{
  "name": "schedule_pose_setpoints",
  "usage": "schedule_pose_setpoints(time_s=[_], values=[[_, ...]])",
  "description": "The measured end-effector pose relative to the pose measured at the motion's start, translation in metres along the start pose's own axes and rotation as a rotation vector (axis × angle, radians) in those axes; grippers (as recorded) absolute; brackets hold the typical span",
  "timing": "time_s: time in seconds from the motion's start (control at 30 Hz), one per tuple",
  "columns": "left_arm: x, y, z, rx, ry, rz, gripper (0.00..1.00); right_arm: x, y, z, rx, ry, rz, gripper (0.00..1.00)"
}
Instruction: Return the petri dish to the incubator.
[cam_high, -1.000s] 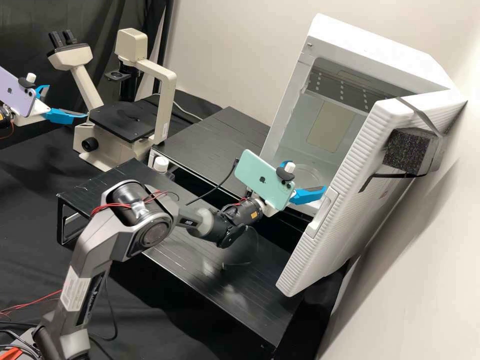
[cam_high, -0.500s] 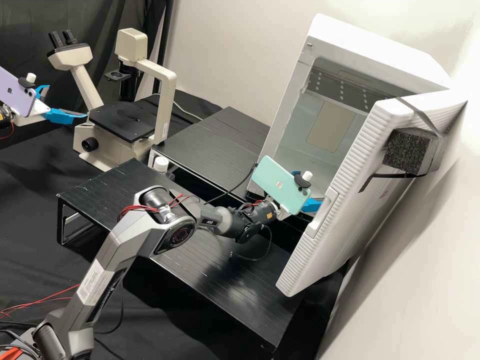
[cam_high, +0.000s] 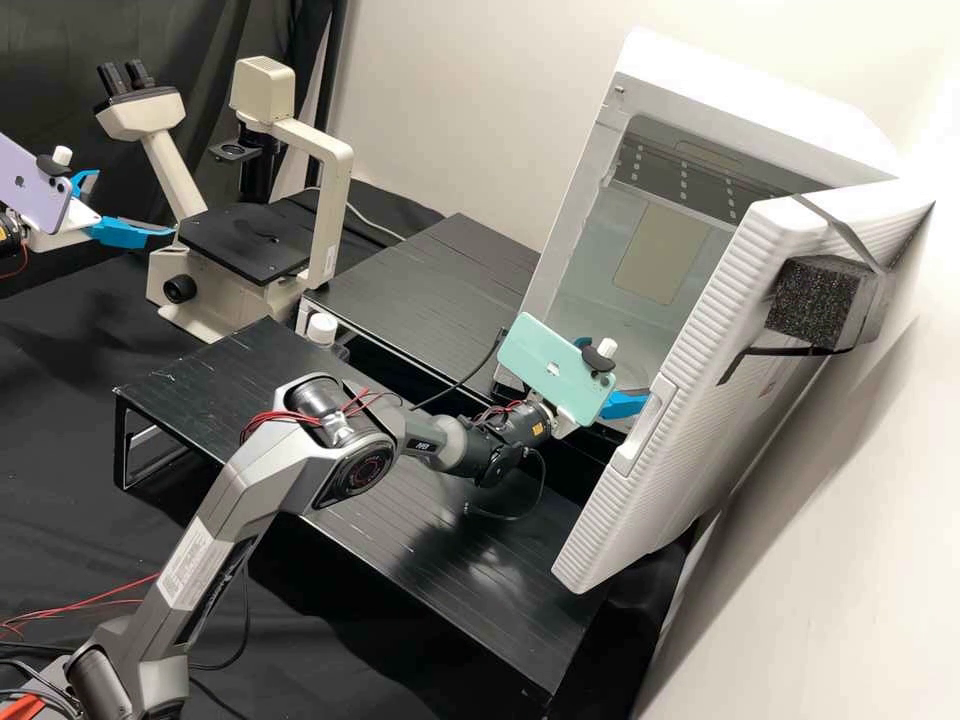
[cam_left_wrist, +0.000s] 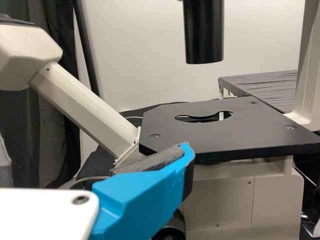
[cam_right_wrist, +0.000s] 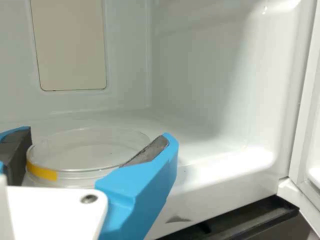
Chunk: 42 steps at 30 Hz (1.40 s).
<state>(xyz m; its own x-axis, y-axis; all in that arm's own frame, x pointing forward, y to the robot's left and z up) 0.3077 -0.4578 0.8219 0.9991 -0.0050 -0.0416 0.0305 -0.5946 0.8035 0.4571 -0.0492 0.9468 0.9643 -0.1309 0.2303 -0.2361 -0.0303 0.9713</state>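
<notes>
The right end effector (cam_right_wrist: 95, 133) is just inside the incubator (cam_high: 760, 110), and its two blue fingers stand open around the petri dish (cam_right_wrist: 82, 150). A dark pad lies by each side of the dish, but it is no longer clamped between them. The clear, round dish sits about level with its lid on, low down by the incubator floor (cam_right_wrist: 215, 162) near the front opening; whether its base already bears on that floor cannot be told. A yellow label (cam_right_wrist: 42, 172) shows on its side, by one of the pads.

As I judge it, most of the task is done: the dish is off the microscope (cam_high: 265, 240) and within the incubator. What is left is to back out straight, so that neither pad drags or tips it. It may also want a place a little deeper in, clear of the front edge.

The incubator door (cam_high: 690, 370) stands wide open beside the right arm (cam_high: 400, 440). If returning the dish includes shutting up the incubator, that step is still to do, and only once the arm is out.

Farther off, the left end effector (cam_high: 131, 204) waits by the bare microscope stage (cam_left_wrist: 240, 127), its fingers apart with nothing between them; it seems to have no part in this step.
</notes>
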Motion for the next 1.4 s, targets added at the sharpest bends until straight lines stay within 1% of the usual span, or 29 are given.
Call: schedule_pose_setpoints(time_s=[0.1, 0.3, 0.4, 0.57, 0.63, 0.67, 0.7, 0.77, 0.83, 0.97, 1.13, 1.23, 1.4], values=[[0.000, 0.000, 0.000, 0.000, 0.000, 0.000, 1.00, 0.000, 0.000, 0.000, -0.007, 0.002, -0.003, 1.00], [0.000, 0.000, 0.000, 0.000, 0.000, 0.000, 1.00, -0.003, -0.002, 0.004, -0.006, -0.001, -0.004, 1.00], [0.000, 0.000, 0.000, 0.000, 0.000, 0.000, 1.00, -0.007, -0.001, 0.009, 0.002, -0.007, -0.001, 1.00], [0.000, 0.000, 0.000, 0.000, 0.000, 0.000, 1.00, -0.021, 0.006, 0.010, -0.008, 0.010, -0.011, 1.00], [0.000, 0.000, 0.000, 0.000, 0.000, 0.000, 1.00, -0.030, 0.009, 0.011, 0.002, 0.014, -0.011, 1.00], [0.000, 0.000, 0.000, 0.000, 0.000, 0.000, 1.00, -0.036, 0.011, 0.011, 0.020, 0.018, -0.004, 1.00], [0.000, 0.000, 0.000, 0.000, 0.000, 0.000, 1.00, -0.039, 0.012, 0.012, 0.024, 0.020, -0.001, 1.00], [0.000, 0.000, 0.000, 0.000, 0.000, 0.000, 1.00, -0.053, 0.016, 0.015, 0.021, 0.020, 0.002, 1.00], [0.000, 0.000, 0.000, 0.000, 0.000, 0.000, 1.00, -0.067, 0.016, 0.018, 0.027, 0.026, -0.002, 1.00], [0.000, 0.000, 0.000, 0.000, 0.000, 0.000, 1.00, -0.096, 0.022, 0.018, 0.048, 0.077, 0.022, 1.00], [0.000, 0.000, 0.000, 0.000, 0.000, 0.000, 1.00, -0.144, 0.026, 0.018, 0.100, 0.156, 0.080, 1.00], [0.000, 0.000, 0.000, 0.000, 0.000, 0.000, 1.00, -0.173, 0.024, 0.018, 0.112, 0.143, 0.087, 1.00], [0.000, 0.000, 0.000, 0.000, 0.000, 0.000, 1.00, -0.224, 0.007, 0.015, 0.131, 0.078, 0.070, 1.00]])
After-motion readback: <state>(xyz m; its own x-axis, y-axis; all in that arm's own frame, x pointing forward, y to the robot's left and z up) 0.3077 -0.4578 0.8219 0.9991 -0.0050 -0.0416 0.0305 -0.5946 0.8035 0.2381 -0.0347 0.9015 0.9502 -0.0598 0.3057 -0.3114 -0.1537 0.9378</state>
